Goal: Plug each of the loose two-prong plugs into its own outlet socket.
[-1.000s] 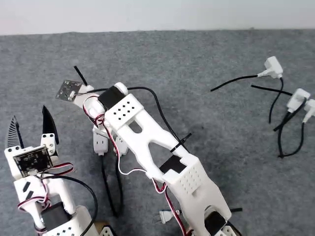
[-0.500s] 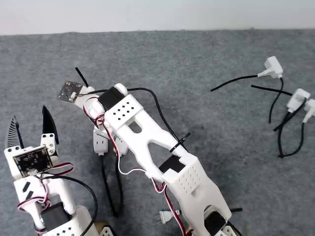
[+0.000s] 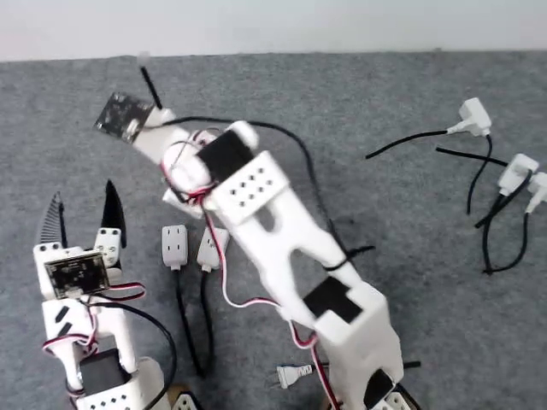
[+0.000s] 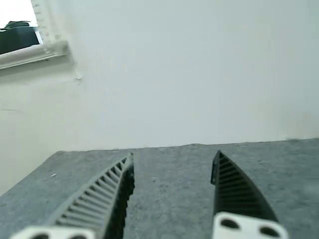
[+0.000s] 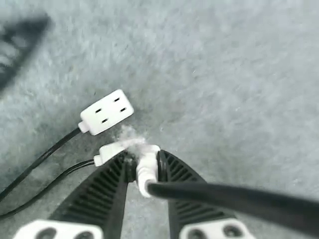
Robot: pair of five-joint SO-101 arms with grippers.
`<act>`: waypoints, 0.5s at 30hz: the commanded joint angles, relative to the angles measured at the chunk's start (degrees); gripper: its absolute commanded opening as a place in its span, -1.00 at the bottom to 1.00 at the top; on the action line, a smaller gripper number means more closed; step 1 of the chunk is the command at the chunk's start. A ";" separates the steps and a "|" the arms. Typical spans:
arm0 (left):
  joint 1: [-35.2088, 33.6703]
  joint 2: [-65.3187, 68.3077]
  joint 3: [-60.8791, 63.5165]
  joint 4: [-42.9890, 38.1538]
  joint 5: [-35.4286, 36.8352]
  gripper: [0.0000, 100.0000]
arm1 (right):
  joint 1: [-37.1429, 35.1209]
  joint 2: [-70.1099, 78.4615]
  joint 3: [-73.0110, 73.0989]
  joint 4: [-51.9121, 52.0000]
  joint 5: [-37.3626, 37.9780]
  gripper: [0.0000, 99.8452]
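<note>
Am gripping white plug [image 5: 146, 174] in right gripper [image 5: 144, 158], clamped on it, held up above sockets on desk [image 3: 385, 102]; not seated yet, I judge. Idling left gripper [image 4: 174, 156] gaping wide. Second plug [image 3: 291, 374] lying loose, waiting.

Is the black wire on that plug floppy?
Probably floppy: similar cords lie in loose curves on the table. The white plug looks small and light, so the right gripper likely lifts it easily, wire trailing behind.

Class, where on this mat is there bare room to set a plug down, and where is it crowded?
Free: mat between right arm and the three plugs. Crowded: around the sockets and cords by the left end effector.
</note>
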 commanded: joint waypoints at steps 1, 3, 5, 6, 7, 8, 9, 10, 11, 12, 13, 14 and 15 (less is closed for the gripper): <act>6.59 0.09 -0.66 -1.32 0.53 -0.51 | 0.13 -7.96 -3.43 -1.36 -0.88 -0.98; 9.49 0.09 -0.75 -1.32 0.35 -0.51 | -0.13 -10.59 -3.43 -1.89 -2.64 -0.98; 12.40 0.09 -0.75 -1.32 0.18 -0.51 | -0.66 -12.79 -3.43 -2.59 -4.13 -0.98; 13.71 0.09 -0.75 -1.32 0.18 -0.51 | -0.92 -13.76 -3.43 -2.95 -4.48 -0.98; 14.86 0.09 -0.75 -1.32 0.18 -0.51 | -1.01 -14.55 -3.43 -3.38 -4.48 -0.98; 16.09 0.09 -0.84 -1.32 0.18 -0.51 | -1.10 -15.16 -3.43 -3.65 -4.84 -0.98; 17.05 0.09 -0.92 -1.32 0.09 -0.51 | -1.27 -15.69 -3.43 -4.09 -4.84 -0.98; 17.93 0.09 -1.01 -1.32 0.09 -0.51 | -1.89 -16.13 -3.43 -4.26 -4.57 -0.98; 18.81 0.09 -1.10 -1.32 0.09 -0.51 | -2.24 -16.40 -3.43 -4.26 -4.40 -0.98; 19.69 0.09 -1.10 -1.32 0.09 -0.51 | -2.59 -16.57 -3.43 -4.26 -4.31 -0.98; 20.75 0.09 -1.10 -1.32 0.09 -0.51 | -2.59 -16.57 -3.43 -4.18 -4.31 -0.98; 21.80 0.09 -1.10 -1.23 -0.09 -0.51 | -2.68 -16.57 -3.43 -4.09 -4.31 -0.98; 22.95 0.09 -1.10 -0.70 -0.79 -0.51 | -2.68 -16.57 -3.43 -4.09 -4.40 -0.98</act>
